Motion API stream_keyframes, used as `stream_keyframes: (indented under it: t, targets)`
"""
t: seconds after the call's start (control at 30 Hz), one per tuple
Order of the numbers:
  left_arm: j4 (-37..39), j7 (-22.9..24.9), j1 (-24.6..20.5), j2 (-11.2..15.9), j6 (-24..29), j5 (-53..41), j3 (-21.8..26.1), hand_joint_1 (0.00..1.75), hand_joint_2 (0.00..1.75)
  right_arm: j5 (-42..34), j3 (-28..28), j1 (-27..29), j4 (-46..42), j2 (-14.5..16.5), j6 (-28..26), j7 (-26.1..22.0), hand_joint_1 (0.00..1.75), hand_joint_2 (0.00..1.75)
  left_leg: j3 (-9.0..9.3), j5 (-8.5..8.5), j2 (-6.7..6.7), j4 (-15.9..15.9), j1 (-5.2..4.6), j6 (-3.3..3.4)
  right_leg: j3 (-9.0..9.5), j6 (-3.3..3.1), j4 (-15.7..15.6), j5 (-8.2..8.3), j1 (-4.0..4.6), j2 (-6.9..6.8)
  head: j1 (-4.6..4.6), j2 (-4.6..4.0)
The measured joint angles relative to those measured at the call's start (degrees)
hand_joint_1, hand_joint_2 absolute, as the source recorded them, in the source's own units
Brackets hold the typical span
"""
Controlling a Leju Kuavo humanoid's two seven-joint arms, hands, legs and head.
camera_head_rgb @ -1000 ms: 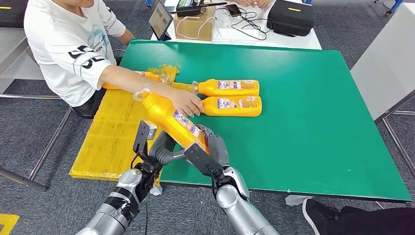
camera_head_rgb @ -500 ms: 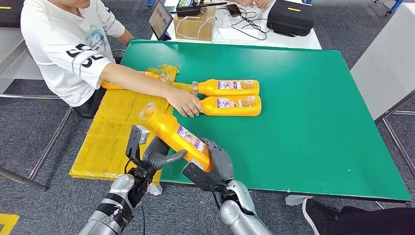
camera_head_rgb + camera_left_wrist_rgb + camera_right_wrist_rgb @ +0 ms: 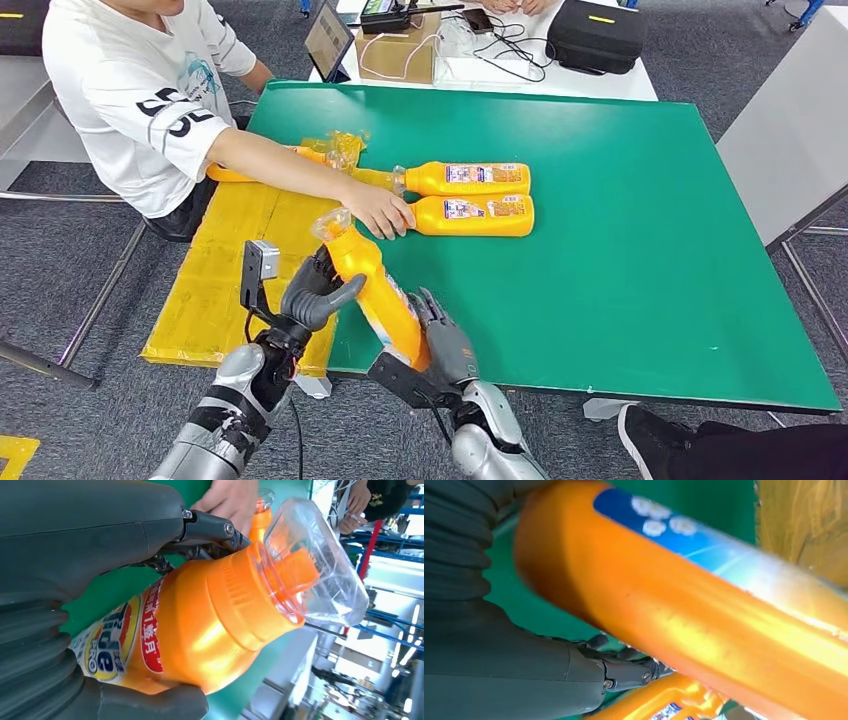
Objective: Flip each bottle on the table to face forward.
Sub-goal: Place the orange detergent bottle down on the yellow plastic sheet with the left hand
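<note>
Both of the robot's hands are on the one orange detergent bottle point(image 3: 372, 290), which is lifted off the green surface point(image 3: 620, 200) near its front edge and tilted, clear cap end up and away from the robot. The left hand point(image 3: 318, 290) is wrapped around the neck end just under the cap; in its wrist view the thumb and dark fingers are clamped on either side of the orange shoulder, with the front label facing that camera. The right hand point(image 3: 440, 335) is letting go of the base end, fingers straight alongside the body.

Two more orange bottles point(image 3: 470, 198) lie side by side in the middle of the surface, labels up. A person's hand point(image 3: 380, 210) rests at their cap ends, just beyond the raised bottle's cap.

To finish this turn well, I'd say the roll should happen about the bottle's long axis, with one hand carrying the weight while the other eases its grip enough to let the body rotate. The plastic looks smooth and glossy, so it may slip if both loosen together. Keep the cap end from swinging toward the person's hand, and bring the bottle down flat, label up, on open green beside the other two rather than on the yellow wrapping point(image 3: 240, 270) at the surface's left edge.
</note>
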Motion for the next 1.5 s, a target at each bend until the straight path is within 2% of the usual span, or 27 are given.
stream_keyframes:
  t: [0.57, 0.73, 0.9, 1.13, 1.5]
  targets:
    - [0.6, 6.5, -0.9, 0.5, -9.5, 13.5, 2.4, 1.75, 1.75, -5.8, -2.9, -2.3, -3.2, -0.3, 1.1, -2.9, 0.00, 1.75, 0.00, 0.00, 0.00, 0.0, 0.00, 0.00, 0.00, 0.01, 0.0, 0.01, 0.00, 0.00, -0.01, -0.01]
    - [1.5, 6.6, -1.0, 0.9, -10.0, 14.3, 2.5, 1.75, 1.75, -6.0, -3.0, -2.6, -3.6, -0.6, 1.4, -3.0, 0.00, 1.75, 0.00, 0.00, -0.01, 0.0, 0.00, 0.00, 0.00, 0.01, 0.0, 0.01, 0.00, 0.00, -0.01, -0.01]
    - [1.8, 4.1, -1.7, 1.6, -7.0, 10.3, 2.4, 1.75, 1.75, -6.9, -3.6, -2.6, -4.3, -0.8, 0.6, -3.4, 0.00, 1.75, 0.00, 0.01, -0.01, 0.0, 0.00, 0.00, 0.00, 0.01, 0.0, 0.01, 0.00, 0.00, -0.01, 0.00]
    - [3.4, 0.1, -5.3, 5.4, 0.2, 0.5, 3.7, 1.75, 1.75, -9.4, -7.0, -2.6, -8.7, -2.8, -0.6, -3.8, 0.00, 1.75, 0.01, 0.03, 0.01, 0.0, 0.01, -0.01, 0.00, 0.01, 0.0, 0.03, 0.01, 0.00, -0.01, -0.01]
    - [3.8, -0.7, -7.0, 7.9, 3.0, -3.3, 7.4, 1.75, 1.75, -11.0, -9.6, -2.6, -12.0, -4.3, -0.6, -4.4, 0.00, 1.75, -0.01, 0.03, -0.02, 0.0, 0.01, -0.01, 0.00, 0.01, 0.0, 0.02, 0.00, 0.00, 0.00, 0.00]
